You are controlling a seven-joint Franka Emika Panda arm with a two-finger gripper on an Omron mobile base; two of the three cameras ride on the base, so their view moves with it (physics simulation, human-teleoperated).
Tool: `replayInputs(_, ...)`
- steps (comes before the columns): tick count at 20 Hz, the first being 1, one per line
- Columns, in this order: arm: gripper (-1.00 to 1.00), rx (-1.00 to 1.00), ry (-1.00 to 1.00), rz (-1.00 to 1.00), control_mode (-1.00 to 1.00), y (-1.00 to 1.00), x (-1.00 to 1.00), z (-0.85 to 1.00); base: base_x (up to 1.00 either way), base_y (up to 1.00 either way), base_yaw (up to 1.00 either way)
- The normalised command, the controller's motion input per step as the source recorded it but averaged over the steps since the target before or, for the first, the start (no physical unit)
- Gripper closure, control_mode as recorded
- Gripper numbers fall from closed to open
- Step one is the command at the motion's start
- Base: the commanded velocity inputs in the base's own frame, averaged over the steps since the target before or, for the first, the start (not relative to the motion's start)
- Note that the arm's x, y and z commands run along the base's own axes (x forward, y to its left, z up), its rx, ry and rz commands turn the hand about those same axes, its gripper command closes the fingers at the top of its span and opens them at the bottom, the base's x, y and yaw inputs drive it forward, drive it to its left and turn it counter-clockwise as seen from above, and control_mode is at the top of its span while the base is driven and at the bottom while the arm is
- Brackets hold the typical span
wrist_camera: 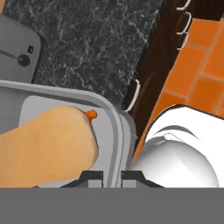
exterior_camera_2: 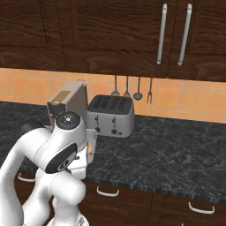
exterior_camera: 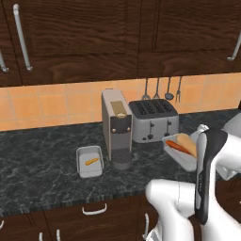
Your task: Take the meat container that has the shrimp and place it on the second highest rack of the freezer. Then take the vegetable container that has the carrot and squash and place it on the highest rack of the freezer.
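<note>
Vegetable container (exterior_camera: 175,154): grey tray toward the right end of the worktop (exterior_camera: 42,164), just in front of the toaster's right corner. Partly hidden there by the white arm. Holds a pale squash (wrist_camera: 48,148) filling most of the tray, with an orange carrot (wrist_camera: 91,115) lying against it. Cannot tell whether resting on the stone or raised off it.

Gripper (wrist_camera: 111,177): pinching the vegetable container's side wall, one dark fingertip (wrist_camera: 89,176) inside the tray beside the squash, the other outside. Jaws close together, with only the grey rim between.

Meat container (exterior_camera: 89,161): smaller grey tray, flat on the worktop near its front edge, just left of the coffee machine's foot. Well apart from the vegetable container. One small orange shrimp (exterior_camera: 92,161) inside, lying slantwise.

Coffee machine (exterior_camera: 116,127): upright, grey, between the two trays, at the middle of the worktop. Toaster (exterior_camera: 154,120): four-slot, silver, touching or just beside the coffee machine on its right, close to the back edge. Utensils (exterior_camera: 162,89) hanging on the orange tiled wall above the toaster. Dark wooden cabinets (exterior_camera: 84,33) overhead with long silver handles.
</note>
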Motion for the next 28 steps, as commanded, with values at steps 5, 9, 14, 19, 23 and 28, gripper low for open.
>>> replayInputs(5,1.00,0.00,-0.23,0.00,-1.00,0.00,-0.62,0.04,0.00,0.00,0.00)
replayInputs(9,1.00,0.00,-0.15,0.00,1.00,0.00,-0.61,0.00,-0.20,0.00,0.00)
replayInputs(14,1.00,0.00,0.00,0.00,1.00,0.00,0.00,0.00,-0.51,-0.02,-0.28)
replayInputs(19,1.00,0.00,0.00,0.00,1.00,0.00,0.00,0.00,-0.13,0.00,-0.53)
replayInputs(23,1.00,0.00,0.00,0.00,1.00,0.00,0.00,0.00,-0.01,-0.21,-0.74)
replayInputs(28,1.00,0.00,0.00,0.00,1.00,0.00,0.00,0.00,0.08,-0.48,-0.86)
